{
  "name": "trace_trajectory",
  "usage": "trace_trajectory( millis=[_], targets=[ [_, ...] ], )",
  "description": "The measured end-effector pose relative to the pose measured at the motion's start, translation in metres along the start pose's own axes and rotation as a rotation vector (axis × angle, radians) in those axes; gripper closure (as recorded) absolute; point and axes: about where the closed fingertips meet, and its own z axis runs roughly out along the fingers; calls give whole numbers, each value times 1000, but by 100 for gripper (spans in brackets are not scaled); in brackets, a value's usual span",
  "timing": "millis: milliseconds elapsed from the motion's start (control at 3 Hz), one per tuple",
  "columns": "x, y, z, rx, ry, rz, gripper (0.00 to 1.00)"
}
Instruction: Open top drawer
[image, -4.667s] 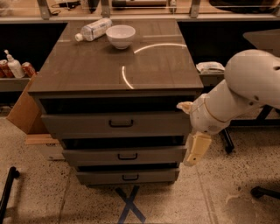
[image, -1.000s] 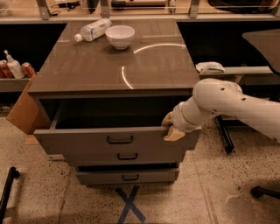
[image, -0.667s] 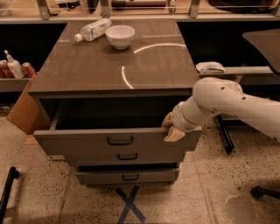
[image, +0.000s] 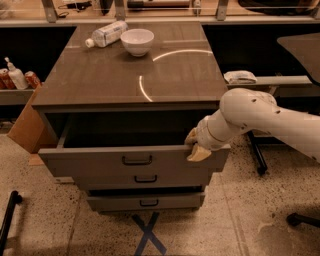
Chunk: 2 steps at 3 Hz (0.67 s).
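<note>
The top drawer (image: 100, 162) is a wide grey-brown front with a small dark pull handle (image: 137, 160) at its centre. It stands pulled out from the cabinet (image: 125, 80), and its dark inside shows above the front. My gripper (image: 196, 146) sits at the drawer front's upper right edge, with cream fingers (image: 198, 153) hooked over the top rim. My white arm reaches in from the right.
Two narrower drawer fronts (image: 145, 200) sit below. A white bowl (image: 137, 41) and a lying plastic bottle (image: 107, 33) rest on the cabinet top. A cardboard box (image: 27, 127) stands at left, chair legs (image: 257, 155) at right, blue tape X (image: 148, 233) on the floor.
Since 4.7 s ago the top drawer has come out from shut to well open, with my gripper moved onto its right rim. Over the last second nothing visibly moves.
</note>
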Motion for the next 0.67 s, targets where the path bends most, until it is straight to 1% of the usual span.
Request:
trace_trajectory(
  millis=[333,667],
  targets=[
    [0,0,0,0,0,0,28],
    [0,0,0,0,0,0,3]
  ],
)
